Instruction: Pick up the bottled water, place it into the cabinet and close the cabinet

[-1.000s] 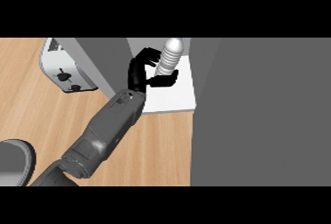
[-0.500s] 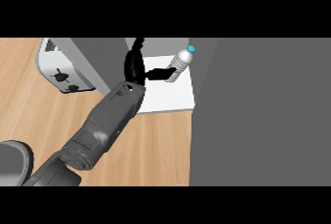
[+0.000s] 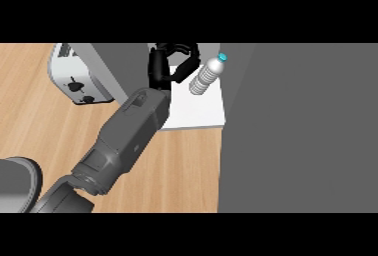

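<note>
Robot hand (image 3: 171,60) is curled, fingers and thumb bent toward each other, holding nothing. Bottled water (image 3: 207,76) sits just beside it, tilted, on the white cabinet shelf (image 3: 196,112), cap toward the grey cabinet door (image 3: 295,125). Looks light, rigid-ish plastic, slick and round, prone to roll. Best take it mid-body, not the cap. Toaster (image 3: 77,75) sits on the wooden surface (image 3: 44,130), well apart.

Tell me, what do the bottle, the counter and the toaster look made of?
Bottle: likely clear plastic, with a ribbed, see-through body and a blue cap.
Counter: looks like light wood, matte, with faint grain lines.
Toaster: probably brushed or painted metal, pale grey with dark knobs; the view does not settle which.
</note>
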`<state>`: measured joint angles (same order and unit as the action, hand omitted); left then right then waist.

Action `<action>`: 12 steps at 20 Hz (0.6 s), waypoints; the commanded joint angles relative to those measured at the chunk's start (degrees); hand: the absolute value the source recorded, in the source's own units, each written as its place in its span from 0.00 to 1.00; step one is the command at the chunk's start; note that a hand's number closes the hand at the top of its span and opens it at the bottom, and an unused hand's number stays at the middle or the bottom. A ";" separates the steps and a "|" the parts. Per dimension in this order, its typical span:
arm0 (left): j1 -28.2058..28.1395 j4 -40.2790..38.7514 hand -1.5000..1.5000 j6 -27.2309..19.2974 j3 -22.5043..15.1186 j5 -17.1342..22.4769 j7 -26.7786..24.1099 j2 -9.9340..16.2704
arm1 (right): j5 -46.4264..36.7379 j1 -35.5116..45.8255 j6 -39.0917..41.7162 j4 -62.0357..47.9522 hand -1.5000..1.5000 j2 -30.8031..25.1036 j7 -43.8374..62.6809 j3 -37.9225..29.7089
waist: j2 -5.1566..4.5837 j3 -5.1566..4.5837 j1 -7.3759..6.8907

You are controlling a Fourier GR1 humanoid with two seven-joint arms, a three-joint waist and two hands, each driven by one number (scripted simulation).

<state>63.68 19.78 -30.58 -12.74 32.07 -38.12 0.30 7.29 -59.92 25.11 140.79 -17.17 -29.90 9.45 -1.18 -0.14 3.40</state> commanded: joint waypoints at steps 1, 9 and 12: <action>-0.64 -0.16 1.00 6.02 1.71 2.30 -3.77 -0.29 | 2.50 -1.28 0.52 4.93 0.00 0.20 2.09 1.84 | 0.12 0.04 0.40; -6.74 11.90 1.00 9.26 -7.19 6.86 2.28 -0.30 | -0.79 -1.65 -1.30 6.42 0.00 1.58 4.20 3.27 | 1.47 0.08 -2.09; -12.76 17.00 1.00 14.17 -11.69 10.83 2.18 -0.30 | -2.21 -3.49 -0.86 9.02 0.00 0.33 5.02 4.41 | 1.47 0.01 -1.31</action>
<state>55.70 31.46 -21.45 -20.67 40.15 -37.08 0.02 6.63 -60.90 24.84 141.84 -16.26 -27.83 13.37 -0.01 -0.10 2.39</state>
